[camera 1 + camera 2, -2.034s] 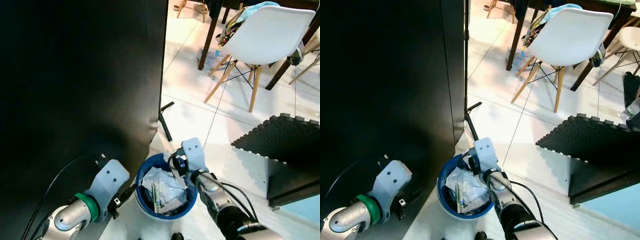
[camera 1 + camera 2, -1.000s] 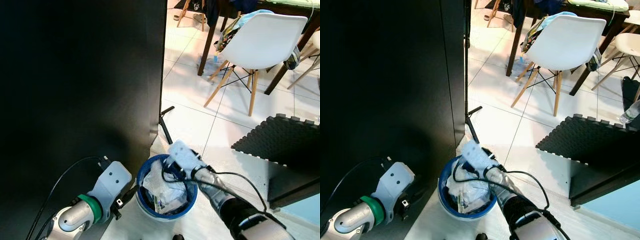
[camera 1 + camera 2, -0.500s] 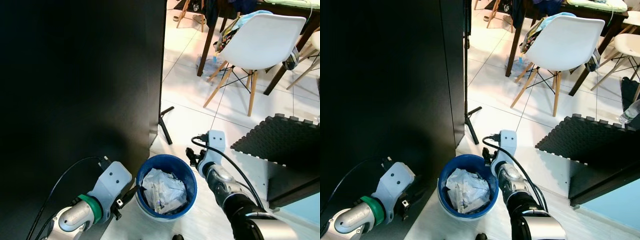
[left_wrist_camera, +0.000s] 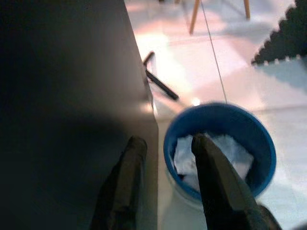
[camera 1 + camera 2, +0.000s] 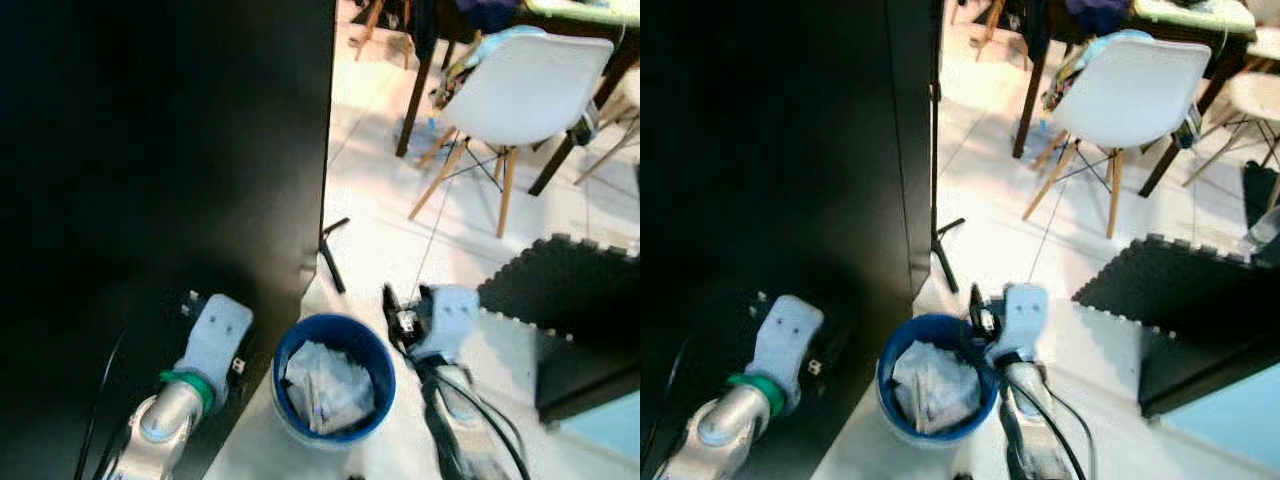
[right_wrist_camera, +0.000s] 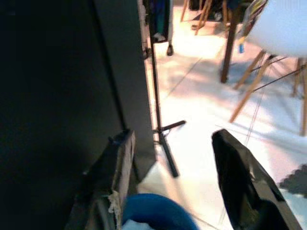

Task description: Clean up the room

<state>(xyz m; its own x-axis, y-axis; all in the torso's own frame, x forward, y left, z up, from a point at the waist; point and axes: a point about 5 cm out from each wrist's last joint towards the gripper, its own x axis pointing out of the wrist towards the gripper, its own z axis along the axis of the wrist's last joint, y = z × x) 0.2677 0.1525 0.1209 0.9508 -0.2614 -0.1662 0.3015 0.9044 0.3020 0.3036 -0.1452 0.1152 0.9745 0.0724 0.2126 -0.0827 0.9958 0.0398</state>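
One round blue plastic bin (image 5: 333,390) stands on the tiled floor, with one heap of crumpled white paper (image 5: 322,386) inside it. There are white moulded chairs with wooden legs (image 5: 527,95), one black foam puzzle mat (image 5: 575,283) and one black stand with splayed feet (image 5: 939,225). Two black-fingered grippers show, the left gripper (image 4: 165,160) and the right gripper (image 6: 174,158).

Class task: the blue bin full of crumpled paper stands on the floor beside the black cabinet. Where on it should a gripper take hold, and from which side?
Probably the rim of the blue bin, pinched from above on its right side. The bin stands upright and open-topped, the crumpled paper sits below the rim, and the black cabinet crowds its left. The open right gripper hovers by that right edge.
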